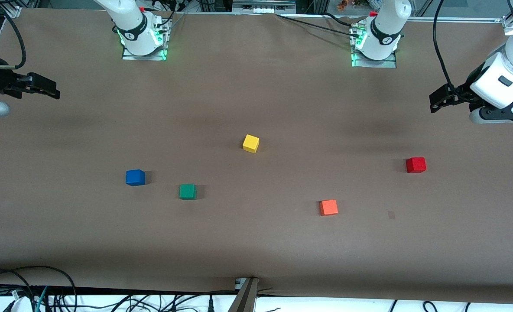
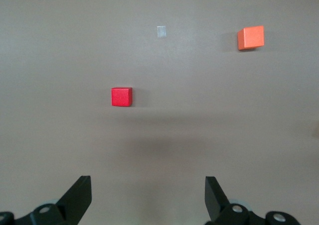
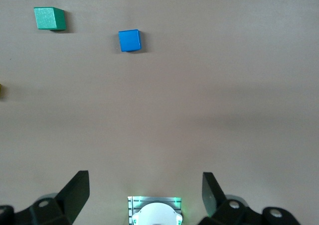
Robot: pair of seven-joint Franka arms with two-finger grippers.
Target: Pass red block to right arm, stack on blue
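The red block point(image 1: 415, 165) lies on the table toward the left arm's end; it also shows in the left wrist view point(image 2: 121, 96). The blue block point(image 1: 135, 177) lies toward the right arm's end and shows in the right wrist view point(image 3: 129, 40). My left gripper point(image 1: 437, 99) hangs open and empty in the air over the table's left-arm end, apart from the red block; its open fingertips show in the left wrist view point(image 2: 148, 182). My right gripper point(image 1: 50, 89) point(image 3: 145, 177) hangs open and empty over the right-arm end, apart from the blue block.
A green cube point(image 1: 187, 191) lies beside the blue block, a little nearer the front camera. A yellow cube point(image 1: 251, 143) lies mid-table. An orange-red cube point(image 1: 328, 207) lies nearer the front camera than the red block. A small pale tape mark point(image 1: 391, 214) is on the brown table cover point(image 1: 256, 242).
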